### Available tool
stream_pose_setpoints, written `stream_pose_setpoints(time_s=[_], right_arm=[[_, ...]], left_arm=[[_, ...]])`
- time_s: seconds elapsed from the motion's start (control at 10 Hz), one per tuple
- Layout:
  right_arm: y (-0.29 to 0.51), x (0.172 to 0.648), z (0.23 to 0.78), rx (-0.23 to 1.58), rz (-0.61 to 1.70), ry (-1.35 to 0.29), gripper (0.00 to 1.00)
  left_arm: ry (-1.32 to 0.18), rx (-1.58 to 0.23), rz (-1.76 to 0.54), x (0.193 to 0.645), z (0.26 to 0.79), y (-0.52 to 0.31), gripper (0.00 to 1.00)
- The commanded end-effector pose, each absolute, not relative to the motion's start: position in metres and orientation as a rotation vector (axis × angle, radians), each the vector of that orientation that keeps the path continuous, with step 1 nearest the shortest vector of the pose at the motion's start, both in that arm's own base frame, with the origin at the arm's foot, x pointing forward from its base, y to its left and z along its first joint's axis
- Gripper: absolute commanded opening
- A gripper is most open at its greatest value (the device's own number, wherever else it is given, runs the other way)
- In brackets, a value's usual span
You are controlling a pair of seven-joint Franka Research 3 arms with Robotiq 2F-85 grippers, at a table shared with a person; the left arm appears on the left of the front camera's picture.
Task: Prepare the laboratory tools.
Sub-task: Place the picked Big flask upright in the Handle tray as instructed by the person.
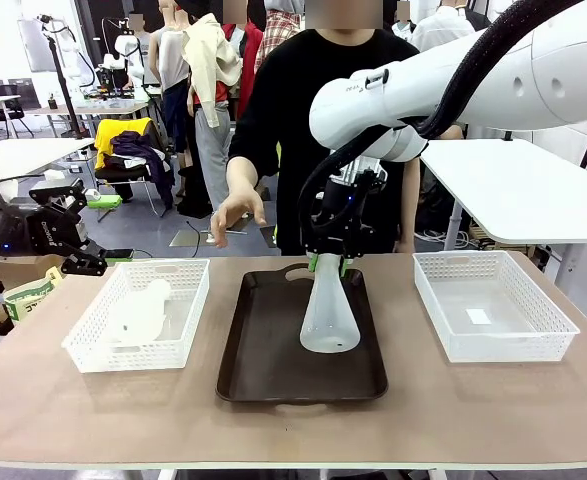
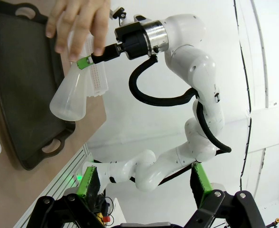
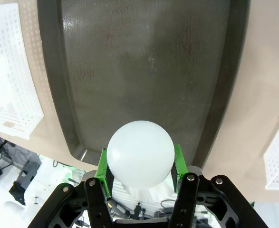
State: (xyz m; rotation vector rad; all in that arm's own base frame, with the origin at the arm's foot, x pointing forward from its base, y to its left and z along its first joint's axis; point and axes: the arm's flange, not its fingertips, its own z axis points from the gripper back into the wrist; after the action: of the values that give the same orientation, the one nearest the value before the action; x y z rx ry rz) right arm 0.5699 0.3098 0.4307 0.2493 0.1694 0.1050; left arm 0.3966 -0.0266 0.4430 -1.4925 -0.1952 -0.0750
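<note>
The right end effector (image 1: 330, 262), clamped on the neck of an upright flask (image 1: 328, 315), holds it base-down over the tray (image 1: 263, 370), while a second flask (image 1: 138, 312) lies in a basket (image 1: 188, 320) left of the tray, nearer the spread-open left end effector (image 2: 144, 180).

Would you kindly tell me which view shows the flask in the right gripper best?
The front view: the flask shows whole, in profile, neck in the right gripper. Left wrist shows it farther off, tilted; right wrist, end-on.
</note>
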Motion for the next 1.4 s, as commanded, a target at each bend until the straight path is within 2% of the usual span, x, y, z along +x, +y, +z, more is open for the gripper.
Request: stream_pose_setpoints(time_s=[0.0, 0.3, 0.8, 1.1, 1.3], right_arm=[[0.312, 0.566, 0.445, 0.261, 0.155, 0.145, 0.0], [0.31, 0.561, 0.467, 0.325, 0.254, 0.095, 0.0], [0.31, 0.541, 0.486, 0.534, 0.91, -0.211, 0.0], [0.31, 0.531, 0.494, 0.656, 1.215, -0.267, 0.0], [0.304, 0.534, 0.497, 0.742, 1.313, -0.305, 0.0]], left_arm=[[-0.208, -1.494, -0.082, 0.396, 0.443, -0.026, 1.0], [-0.208, -1.494, -0.082, 0.396, 0.443, -0.026, 1.0], [-0.208, -1.494, -0.082, 0.396, 0.443, -0.026, 1.0], [-0.208, -1.494, -0.082, 0.396, 0.443, -0.026, 1.0], [-0.208, -1.494, -0.082, 0.396, 0.443, -0.026, 1.0]])
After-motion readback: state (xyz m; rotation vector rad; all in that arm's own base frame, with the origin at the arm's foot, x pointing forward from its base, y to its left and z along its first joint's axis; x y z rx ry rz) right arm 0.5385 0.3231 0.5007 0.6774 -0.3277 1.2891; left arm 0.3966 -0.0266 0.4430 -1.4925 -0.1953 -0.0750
